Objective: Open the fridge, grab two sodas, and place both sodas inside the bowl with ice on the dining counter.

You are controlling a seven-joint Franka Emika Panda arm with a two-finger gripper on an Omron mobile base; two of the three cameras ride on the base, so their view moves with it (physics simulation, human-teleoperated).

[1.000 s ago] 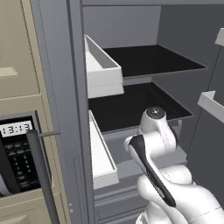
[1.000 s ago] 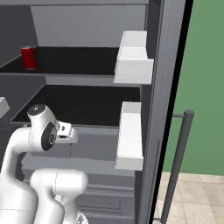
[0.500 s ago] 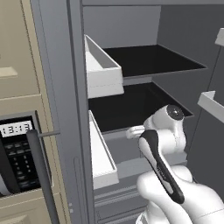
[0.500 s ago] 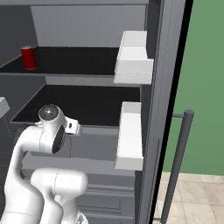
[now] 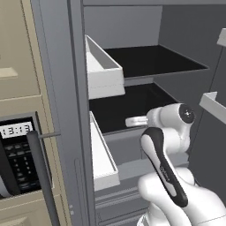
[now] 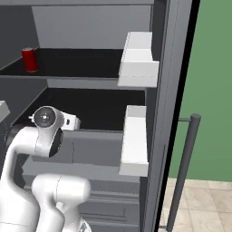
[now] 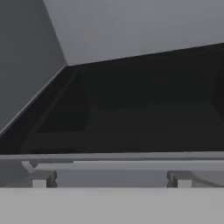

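arm (image 5: 165, 145) bent before open fridge (image 5: 145, 66), fingers (image 7: 39, 179) spread wide

A soda (image 6: 30, 59) stands on the upper shelf (image 6: 81, 63) of the open fridge (image 6: 90, 27), at its left edge; the lower shelf (image 6: 97, 111) lies beneath, door bins (image 6: 138, 63) along the right door (image 6: 170, 113)

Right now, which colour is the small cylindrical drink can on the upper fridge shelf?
The soda is red, clearest in the right base view.
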